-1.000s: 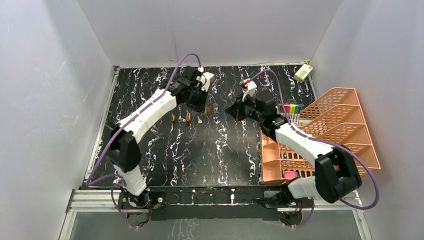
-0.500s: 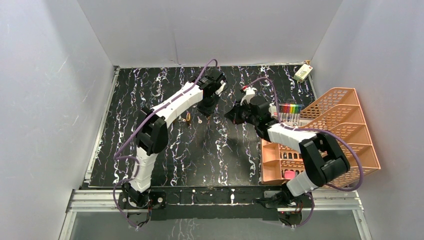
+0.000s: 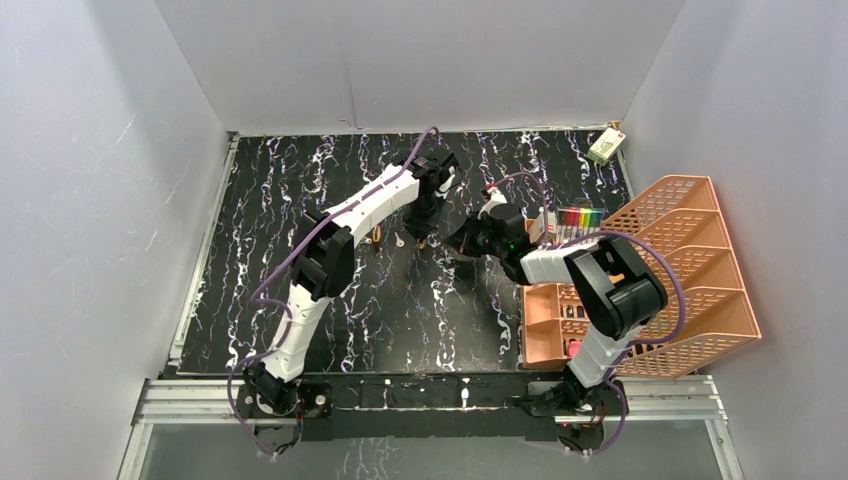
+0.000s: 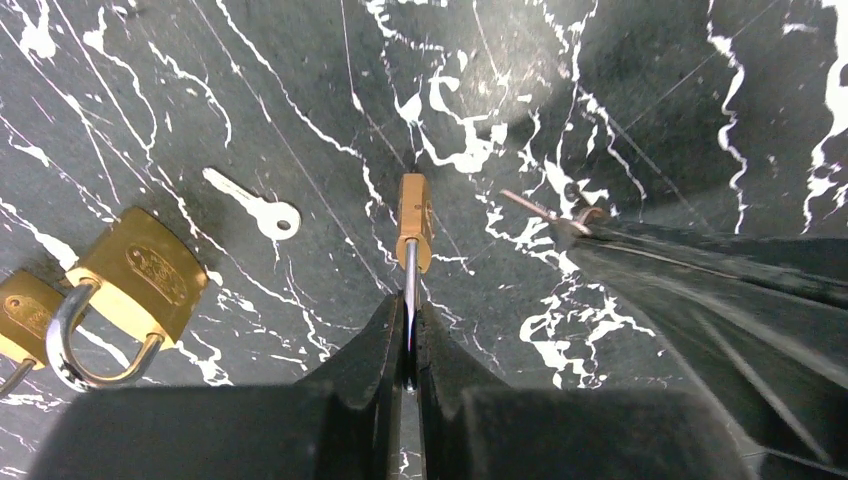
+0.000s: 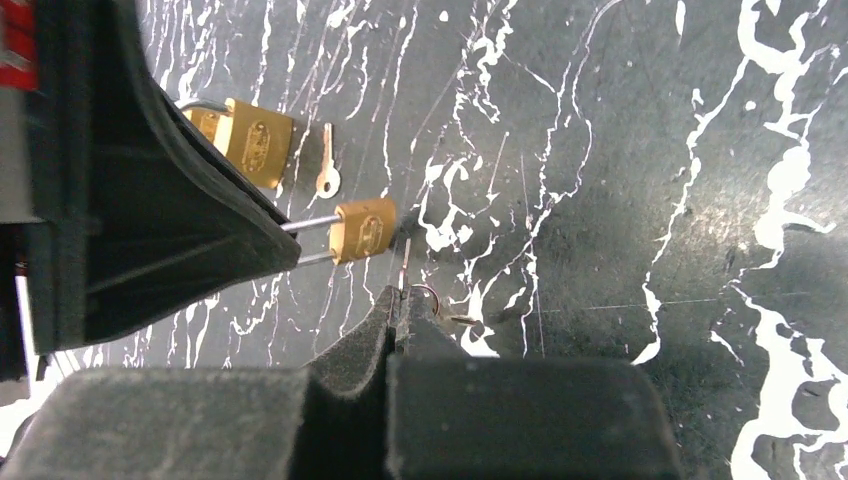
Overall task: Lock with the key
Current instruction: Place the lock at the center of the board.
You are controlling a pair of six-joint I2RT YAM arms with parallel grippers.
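Brass padlock (image 4: 413,222) gripped, two more loose; two silver keys (image 4: 255,208).

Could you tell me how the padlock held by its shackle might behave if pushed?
The padlock looks like solid brass: probably rigid and heavy for its size. The left gripper pinches only its thin shackle, so it may pivot or slip when the key presses.

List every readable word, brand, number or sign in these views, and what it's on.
None can be read.
Oval stamp on the large brass padlock lying on the black marbled table: too blurred.
Oval stamp on the small brass padlock held by its shackle: too blurred.
Label on the small beige box at the table's far right corner: too small.
Red patch at the right wrist view's edge: cut off, unreadable.
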